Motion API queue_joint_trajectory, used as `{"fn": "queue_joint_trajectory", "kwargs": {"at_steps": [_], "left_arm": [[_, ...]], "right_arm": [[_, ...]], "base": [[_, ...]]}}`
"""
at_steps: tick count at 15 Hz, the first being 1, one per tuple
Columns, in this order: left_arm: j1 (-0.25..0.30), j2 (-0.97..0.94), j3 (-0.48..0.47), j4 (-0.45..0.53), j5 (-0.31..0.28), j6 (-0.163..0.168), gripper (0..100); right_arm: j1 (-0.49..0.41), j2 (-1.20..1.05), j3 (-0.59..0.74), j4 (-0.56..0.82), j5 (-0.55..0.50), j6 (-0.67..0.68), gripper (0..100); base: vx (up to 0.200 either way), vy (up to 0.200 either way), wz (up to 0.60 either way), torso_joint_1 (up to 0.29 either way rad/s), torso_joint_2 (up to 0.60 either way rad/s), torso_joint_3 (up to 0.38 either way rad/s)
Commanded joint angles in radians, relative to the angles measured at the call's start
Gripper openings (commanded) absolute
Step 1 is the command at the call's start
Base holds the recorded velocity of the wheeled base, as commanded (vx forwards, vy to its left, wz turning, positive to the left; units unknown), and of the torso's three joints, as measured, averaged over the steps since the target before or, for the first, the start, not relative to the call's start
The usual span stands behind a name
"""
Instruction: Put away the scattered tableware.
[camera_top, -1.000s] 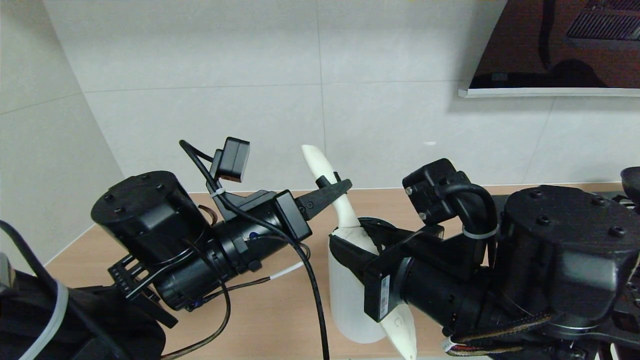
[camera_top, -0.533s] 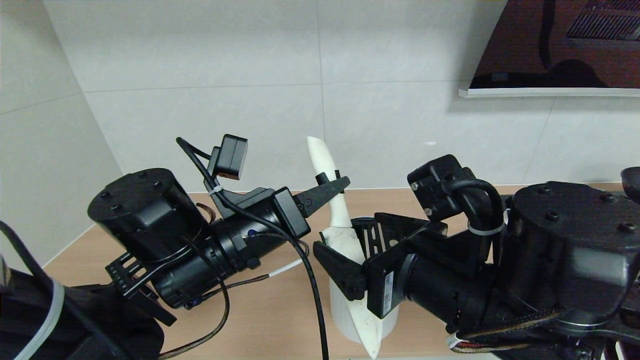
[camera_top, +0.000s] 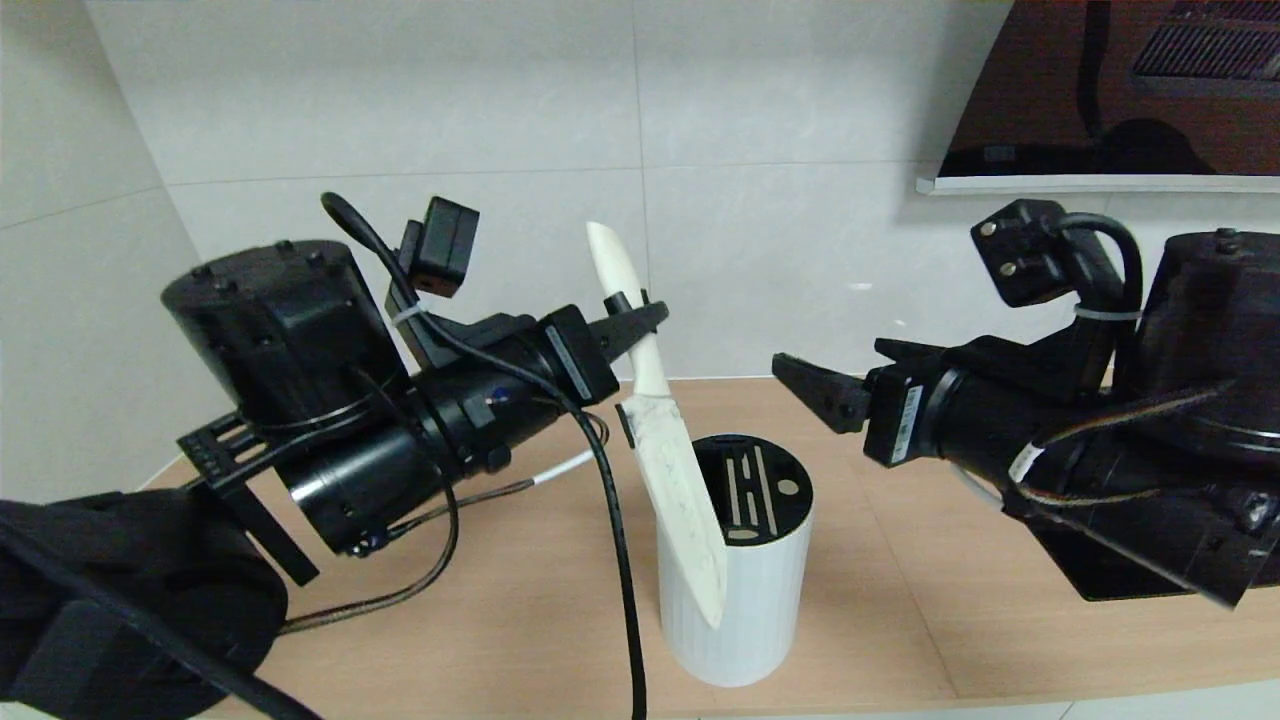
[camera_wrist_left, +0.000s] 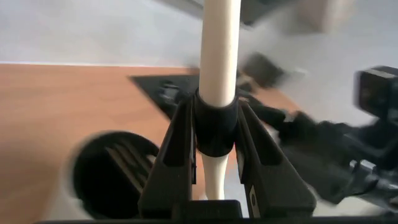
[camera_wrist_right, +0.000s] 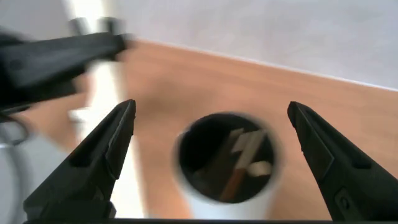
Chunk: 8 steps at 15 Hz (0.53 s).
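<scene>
My left gripper (camera_top: 632, 322) is shut on the handle of a white knife (camera_top: 672, 480), held above the counter. Its marbled blade slants down past the near left side of the white knife block (camera_top: 745, 600), whose black slotted top (camera_top: 752, 488) faces up. In the left wrist view the fingers (camera_wrist_left: 180, 143) clamp the knife's handle (camera_wrist_left: 219, 56) with the knife block (camera_wrist_left: 112, 177) below. My right gripper (camera_top: 825, 375) hangs to the right of the block, open and holding nothing. In the right wrist view the right gripper (camera_wrist_right: 210, 107) is spread wide over the knife block (camera_wrist_right: 227, 158).
The wooden counter (camera_top: 480, 600) runs to a tiled wall behind. A black cooktop (camera_top: 1100, 585) lies at the right under my right arm. A dark range hood (camera_top: 1120, 90) hangs at the upper right. The counter's front edge runs just before the block.
My right gripper opened off the knife and drew back up and to the right. My left gripper rose a little with the knife, whose blade now hangs free beside the block.
</scene>
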Motion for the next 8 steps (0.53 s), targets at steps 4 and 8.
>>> {"fn": "queue_joint_trajectory", "kwargs": {"at_steps": [4, 8], "left_arm": [[-0.044, -0.066, -0.168, 0.184, 0.128, 0.085, 0], [-0.138, -0.021, -0.211, 0.249, 0.438, 0.239, 0]], "right_arm": [[-0.106, -0.049, 0.005, 0.004, 0.006, 0.0, 100], [-0.108, -0.032, 0.016, 0.004, 0.006, 0.0, 100]], "base": [[0.0, 0.0, 0.0, 0.0, 0.0, 0.0], [0.0, 0.0, 0.0, 0.0, 0.0, 0.0]]}}
